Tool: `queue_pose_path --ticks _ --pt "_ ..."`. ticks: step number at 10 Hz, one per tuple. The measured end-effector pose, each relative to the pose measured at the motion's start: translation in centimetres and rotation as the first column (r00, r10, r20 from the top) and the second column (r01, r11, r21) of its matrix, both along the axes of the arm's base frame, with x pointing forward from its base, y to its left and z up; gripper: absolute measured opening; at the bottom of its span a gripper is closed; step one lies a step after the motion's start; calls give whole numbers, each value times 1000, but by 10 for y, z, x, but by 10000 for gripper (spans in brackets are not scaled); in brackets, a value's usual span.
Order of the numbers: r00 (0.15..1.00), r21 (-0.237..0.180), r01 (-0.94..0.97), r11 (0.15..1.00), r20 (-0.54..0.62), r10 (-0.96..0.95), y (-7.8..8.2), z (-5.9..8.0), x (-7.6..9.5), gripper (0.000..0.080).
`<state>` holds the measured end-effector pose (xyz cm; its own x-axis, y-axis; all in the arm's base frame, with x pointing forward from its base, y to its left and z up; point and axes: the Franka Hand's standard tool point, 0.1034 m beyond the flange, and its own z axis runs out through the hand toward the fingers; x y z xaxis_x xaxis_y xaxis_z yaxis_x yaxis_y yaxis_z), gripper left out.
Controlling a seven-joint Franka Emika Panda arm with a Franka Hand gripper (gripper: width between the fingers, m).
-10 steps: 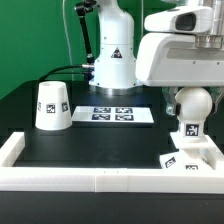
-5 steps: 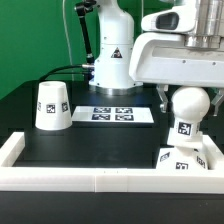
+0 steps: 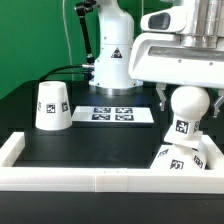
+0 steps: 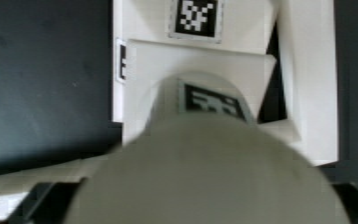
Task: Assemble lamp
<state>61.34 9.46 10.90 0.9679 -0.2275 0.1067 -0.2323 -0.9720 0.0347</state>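
Observation:
My gripper (image 3: pixel 187 98) is open around the ball head of the white bulb (image 3: pixel 188 106) at the exterior view's right. The bulb's tagged stem (image 3: pixel 183 127) points down onto the flat square base (image 3: pixel 176 160), which lies tilted in the front right corner against the white wall. In the wrist view the bulb (image 4: pixel 202 165) fills the picture between the gripper's (image 4: pixel 202 208) dark jaws, with the base (image 4: pixel 194 55) beyond its stem. The cup-like shade (image 3: pixel 50 105) stands wide end down at the exterior view's left, far from the gripper.
The marker board (image 3: pixel 120 114) lies at the back middle before the arm's white pedestal (image 3: pixel 113 60). A white wall (image 3: pixel 90 178) runs along the front of the black table, with a side wall (image 3: pixel 12 148) at the left.
The gripper has turned, and the bulb is at about the same spot at the exterior view's right. The base under the stem still sits tilted in the front right corner.

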Motion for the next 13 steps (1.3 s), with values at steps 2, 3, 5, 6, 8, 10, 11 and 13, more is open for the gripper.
queue_pose_path --ticks 2,3,5,6,8,10,11,13 --pt "1000 0 -1 1000 0 1 0 0 0 696" --pt "1000 -2 -13 1000 0 13 2 0 -1 696" --pt "996 -5 -92 996 -4 92 6 10 -15 698" --pt "994 -2 -105 994 -2 105 5 20 -25 698" --pt "988 12 -153 988 9 153 -2 45 -46 698" --pt "986 40 -166 985 15 166 -21 58 -74 698" --pt "985 43 -170 985 21 169 -34 60 -87 698" --pt "983 47 -186 981 18 185 -75 48 -109 698"
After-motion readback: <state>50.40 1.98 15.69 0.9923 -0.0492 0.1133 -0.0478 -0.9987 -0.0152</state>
